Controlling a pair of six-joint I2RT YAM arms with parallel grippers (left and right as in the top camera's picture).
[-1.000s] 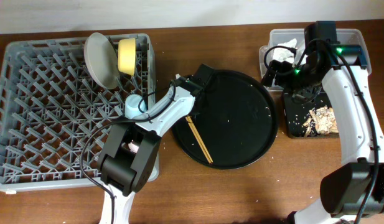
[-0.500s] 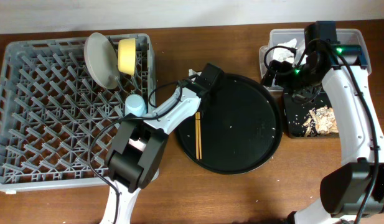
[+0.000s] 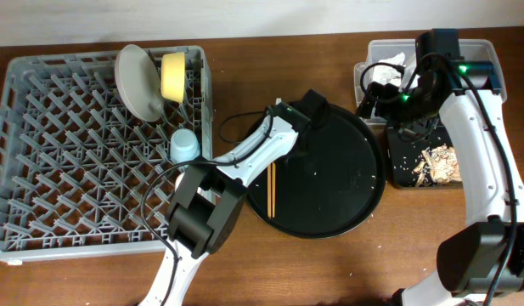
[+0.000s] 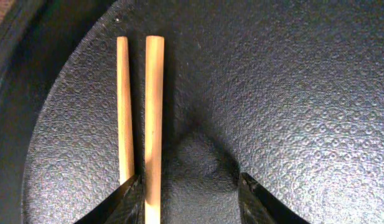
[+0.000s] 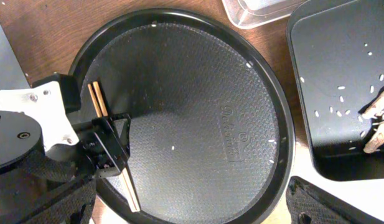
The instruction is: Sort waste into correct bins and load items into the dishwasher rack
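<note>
The wooden chopsticks (image 3: 271, 191) lie side by side on the large round black tray (image 3: 338, 170). My left gripper (image 3: 278, 160) is open and low over them. In the left wrist view (image 4: 192, 199) one chopstick (image 4: 154, 118) sits just inside the left finger and the other (image 4: 122, 106) runs under that finger. My right gripper (image 5: 192, 208) is open and empty, held high near the clear tub (image 3: 370, 53), which holds the white napkin (image 3: 385, 72). The shallow black tray (image 3: 402, 157) holds food scraps (image 3: 440, 161). The rack (image 3: 75, 170) holds the plate (image 3: 136, 81), yellow bowl (image 3: 172, 76) and blue cup (image 3: 184, 144). The pink cup is hidden.
The right wrist view shows the round tray (image 5: 198, 112), the left gripper (image 5: 114, 137) on the chopsticks (image 5: 95, 93), the black tray's corner (image 5: 328, 81) with rice grains and scraps (image 5: 378, 124), and the tub's edge (image 5: 260, 12). Crumbs dot the round tray.
My left arm has moved slightly right over the round tray. The chopsticks have turned from diagonal to straight. The right arm has not moved.
</note>
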